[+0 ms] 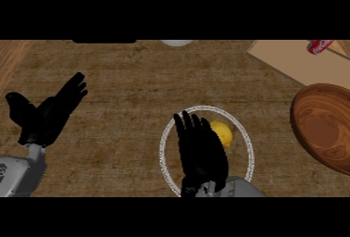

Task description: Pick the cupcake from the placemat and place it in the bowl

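A yellow cupcake sits on an oval placemat with a white stitched edge, near the middle of the counter. My right hand hovers over the placemat with straight fingers, just left of the cupcake and covering part of it. The wooden bowl stands at the right edge, partly cut off by the view. My left hand rests open at the left, fingers pointing up, away from everything.
A tan board lies at the back right with a red can on it. A white round object peeks in at the back edge, beside a dark object.
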